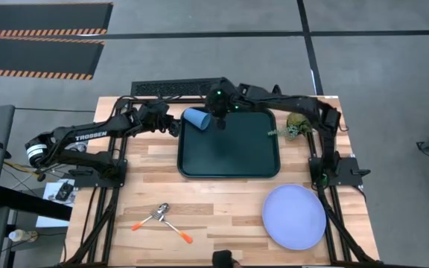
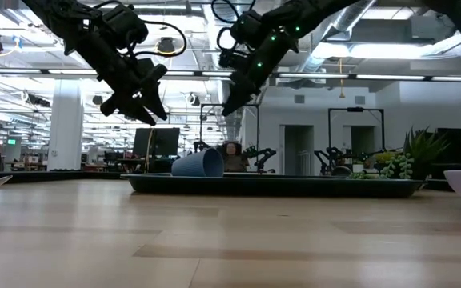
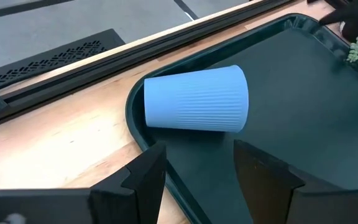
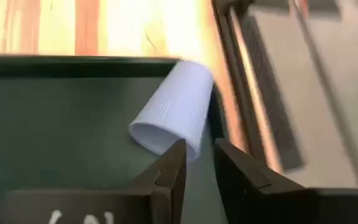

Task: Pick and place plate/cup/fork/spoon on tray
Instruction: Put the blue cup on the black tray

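Observation:
The blue cup (image 1: 197,118) lies on its ribbed side in the far left corner of the dark tray (image 1: 229,167), one end against the rim; it also shows in the left wrist view (image 3: 196,99) and the right wrist view (image 4: 171,112). My left gripper (image 1: 174,123) hangs open just left of the cup, above the table. My right gripper (image 1: 220,120) hangs slightly open just right of the cup, above the tray. The lavender plate (image 1: 295,216) lies flat at the near right. The fork and spoon (image 1: 162,218) lie at the near left with their metal ends together; I cannot tell which is which.
A small green plant (image 1: 296,126) stands by the tray's far right corner. A dark grille (image 1: 173,88) runs along the table's far edge. Both arm bases stand at the table's left and right sides. Bare wood lies between the tray and the near edge.

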`<state>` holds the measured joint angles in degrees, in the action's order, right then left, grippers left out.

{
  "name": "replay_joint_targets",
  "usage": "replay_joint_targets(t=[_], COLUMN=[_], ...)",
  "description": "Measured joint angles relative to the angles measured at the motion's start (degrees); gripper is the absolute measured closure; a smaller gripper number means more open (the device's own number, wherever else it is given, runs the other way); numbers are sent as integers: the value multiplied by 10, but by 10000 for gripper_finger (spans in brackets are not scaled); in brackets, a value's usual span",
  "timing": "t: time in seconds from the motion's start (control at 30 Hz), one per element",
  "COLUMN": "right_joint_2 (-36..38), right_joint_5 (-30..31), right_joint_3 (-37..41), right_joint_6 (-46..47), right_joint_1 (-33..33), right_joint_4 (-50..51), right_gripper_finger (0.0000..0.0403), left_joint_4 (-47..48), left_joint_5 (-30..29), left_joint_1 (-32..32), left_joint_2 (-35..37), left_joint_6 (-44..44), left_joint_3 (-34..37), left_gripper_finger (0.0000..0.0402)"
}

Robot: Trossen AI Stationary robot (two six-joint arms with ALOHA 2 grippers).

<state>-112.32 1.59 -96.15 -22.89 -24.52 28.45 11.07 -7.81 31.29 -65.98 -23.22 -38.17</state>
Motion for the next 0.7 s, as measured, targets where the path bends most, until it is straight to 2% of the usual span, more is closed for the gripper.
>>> replay_joint_targets(t=[0.1,0.23,0.37,0.47,0.63,0.7], right_joint_2=[-18,-59,-87,-108,-143,-162], right_joint_5=[-18,-35,-3,33,39,43], right_joint_3=[-1,1,0,-10,-61,-91], right_joint_6=[-52,-94,-145,-157,-159,-158], right_joint_1=[-9,-9,-2,0,-5,-8], right_joint_4=[2,15,-6,-16,-23,10], right_gripper_finger=[257,185,135,129,136,142], left_joint_4=[0,4,9,12,15,16], left_joint_5=[0,0,0,-1,-1,-1], left_joint_1=[-1,-3,-3,-3,-3,-3], left_joint_2=[0,0,0,0,0,0], left_joint_6=[0,0,-1,-2,-4,-4], left_joint_3=[0,0,0,0,0,0], left_gripper_finger=[228,228,228,228,228,228])
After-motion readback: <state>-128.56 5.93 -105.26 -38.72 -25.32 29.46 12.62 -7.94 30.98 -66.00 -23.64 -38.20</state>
